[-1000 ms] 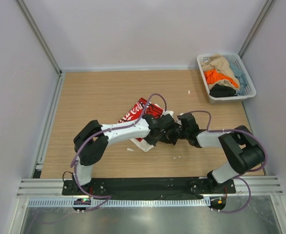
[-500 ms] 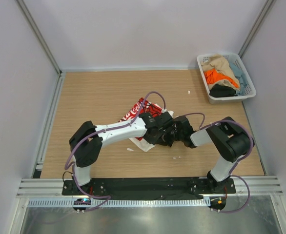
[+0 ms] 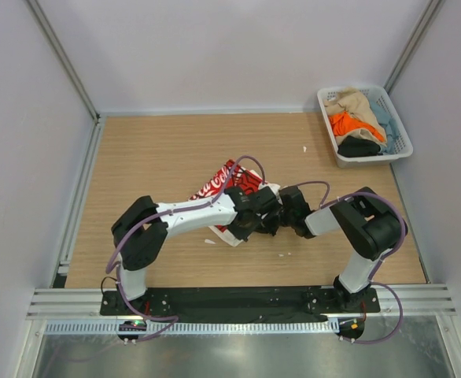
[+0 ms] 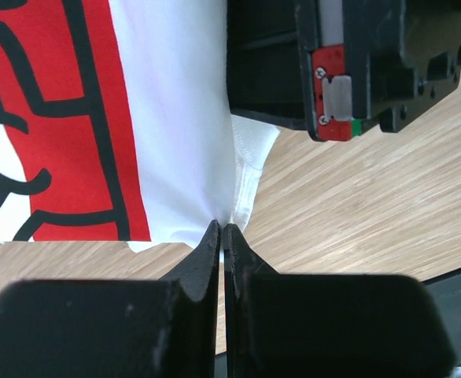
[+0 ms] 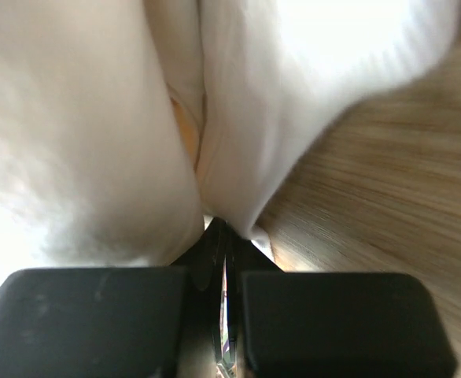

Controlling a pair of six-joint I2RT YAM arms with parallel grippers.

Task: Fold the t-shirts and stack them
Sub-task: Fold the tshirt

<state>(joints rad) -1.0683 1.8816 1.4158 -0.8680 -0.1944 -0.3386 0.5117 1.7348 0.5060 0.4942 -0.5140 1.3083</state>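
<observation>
The white t-shirt with the red print lies folded at the middle of the table; it also shows in the left wrist view and as white folds in the right wrist view. My left gripper is shut on the shirt's near white edge. My right gripper is shut on white cloth right beside it. Both wrists meet over the shirt's near right corner and hide it from above. Tan, orange, pale blue and black shirts lie in the basket.
A white lattice basket stands at the back right corner. Small white scraps lie on the wood near the arms and further back. Grey walls and metal rails bound the table.
Both grippers have shifted only a little over the shirt's near right corner. The right arm's elbow has folded in toward the centre. The shirt stays folded.
</observation>
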